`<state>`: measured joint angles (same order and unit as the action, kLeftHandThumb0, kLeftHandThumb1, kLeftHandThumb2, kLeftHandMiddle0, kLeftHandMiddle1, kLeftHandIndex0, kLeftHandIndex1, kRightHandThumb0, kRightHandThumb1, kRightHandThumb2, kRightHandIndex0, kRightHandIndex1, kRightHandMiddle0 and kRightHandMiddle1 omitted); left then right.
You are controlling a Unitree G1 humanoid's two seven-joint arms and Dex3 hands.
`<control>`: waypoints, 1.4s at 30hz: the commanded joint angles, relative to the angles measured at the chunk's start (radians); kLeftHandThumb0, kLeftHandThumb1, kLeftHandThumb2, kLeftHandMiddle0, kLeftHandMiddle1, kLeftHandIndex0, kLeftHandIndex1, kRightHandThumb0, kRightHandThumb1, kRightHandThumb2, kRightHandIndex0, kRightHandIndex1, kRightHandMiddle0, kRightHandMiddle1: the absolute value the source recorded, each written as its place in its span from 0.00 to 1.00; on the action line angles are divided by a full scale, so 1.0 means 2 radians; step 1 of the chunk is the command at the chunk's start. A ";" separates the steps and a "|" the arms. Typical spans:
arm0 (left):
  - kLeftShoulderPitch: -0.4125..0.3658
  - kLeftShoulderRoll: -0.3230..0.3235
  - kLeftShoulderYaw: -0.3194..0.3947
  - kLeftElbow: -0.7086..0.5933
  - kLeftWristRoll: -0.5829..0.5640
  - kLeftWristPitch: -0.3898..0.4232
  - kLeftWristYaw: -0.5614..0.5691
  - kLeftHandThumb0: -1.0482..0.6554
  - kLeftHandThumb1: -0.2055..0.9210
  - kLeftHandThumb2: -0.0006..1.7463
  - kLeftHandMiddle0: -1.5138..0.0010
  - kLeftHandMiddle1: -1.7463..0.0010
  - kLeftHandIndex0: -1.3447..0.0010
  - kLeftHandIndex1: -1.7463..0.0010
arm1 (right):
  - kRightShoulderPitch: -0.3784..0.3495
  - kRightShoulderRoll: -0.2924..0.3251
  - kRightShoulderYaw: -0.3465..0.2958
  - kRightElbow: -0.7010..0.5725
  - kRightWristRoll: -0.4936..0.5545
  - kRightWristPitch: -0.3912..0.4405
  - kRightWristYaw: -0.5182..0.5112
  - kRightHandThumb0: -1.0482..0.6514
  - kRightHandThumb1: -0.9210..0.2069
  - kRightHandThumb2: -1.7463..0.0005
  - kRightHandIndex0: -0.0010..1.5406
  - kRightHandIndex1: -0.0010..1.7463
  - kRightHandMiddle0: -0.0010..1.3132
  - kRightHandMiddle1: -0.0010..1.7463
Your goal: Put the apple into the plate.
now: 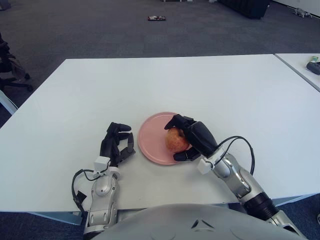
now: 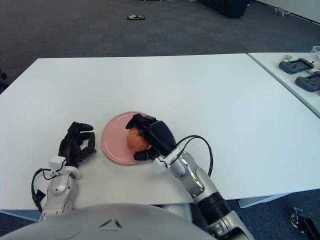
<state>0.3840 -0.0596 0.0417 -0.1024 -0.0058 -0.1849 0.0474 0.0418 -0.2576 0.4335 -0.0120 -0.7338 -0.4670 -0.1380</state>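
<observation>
Robot's right hand (image 1: pixel 190 140) grasping a red-yellow apple (image 1: pixel 175 140) on a pink plate (image 1: pixel 152 142); left hand (image 1: pixel 116 145) half-open beside the plate, no readable writing

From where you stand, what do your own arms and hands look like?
Both hands, left hand and right hand, are black with chunky fingers. White blocks sit at the wrists, forearms are silver-grey metal, and black cables loop beside each.

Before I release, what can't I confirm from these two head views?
- Whether the apple rests on the plate: the right hand covers its underside and right flank in both views.
- The plate's right rim: under that hand.
- The left hand, beside the plate's left edge: palm faces away.
</observation>
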 commanded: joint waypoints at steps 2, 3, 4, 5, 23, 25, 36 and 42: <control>0.003 -0.001 0.001 0.006 -0.008 0.017 -0.002 0.38 0.70 0.57 0.56 0.00 0.70 0.00 | 0.002 -0.003 0.003 -0.025 -0.004 0.029 0.032 0.52 0.57 0.24 0.41 0.99 0.41 0.96; 0.003 -0.001 0.002 0.007 -0.010 0.016 -0.002 0.38 0.70 0.57 0.56 0.00 0.70 0.00 | 0.002 -0.004 0.003 -0.027 -0.005 0.032 0.037 0.47 0.44 0.33 0.26 0.97 0.36 0.98; 0.002 -0.001 0.002 0.008 -0.011 0.015 -0.002 0.38 0.70 0.57 0.56 0.00 0.70 0.00 | 0.000 -0.008 0.005 -0.030 -0.012 0.032 0.040 0.43 0.45 0.35 0.21 0.95 0.28 0.96; 0.002 -0.002 0.002 0.008 -0.012 0.014 -0.002 0.38 0.70 0.57 0.56 0.00 0.70 0.00 | -0.001 -0.011 0.006 -0.031 -0.016 0.033 0.041 0.35 0.45 0.38 0.14 0.83 0.18 0.86; -0.001 0.002 0.003 0.011 0.007 0.016 0.009 0.38 0.69 0.57 0.57 0.00 0.69 0.00 | 0.013 -0.019 0.011 -0.072 -0.061 0.069 0.053 0.01 0.04 0.69 0.00 0.01 0.00 0.02; -0.001 0.002 0.003 0.012 0.005 0.015 0.007 0.38 0.69 0.57 0.56 0.00 0.69 0.00 | 0.017 -0.016 0.011 -0.078 -0.051 0.075 0.061 0.00 0.02 0.68 0.00 0.00 0.00 0.01; -0.004 0.002 0.005 0.014 0.000 0.013 0.004 0.38 0.71 0.56 0.55 0.00 0.70 0.00 | 0.028 -0.015 0.003 -0.090 0.013 0.067 0.082 0.00 0.00 0.66 0.00 0.00 0.00 0.00; -0.005 0.001 0.006 0.015 -0.006 0.011 0.001 0.38 0.70 0.57 0.55 0.00 0.70 0.00 | 0.043 -0.019 -0.007 -0.094 0.062 0.037 0.074 0.00 0.00 0.66 0.00 0.00 0.00 0.00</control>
<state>0.3725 -0.0601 0.0472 -0.0957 -0.0089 -0.1797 0.0535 0.1176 -0.2902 0.4421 -0.1901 -0.6713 -0.3511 0.0217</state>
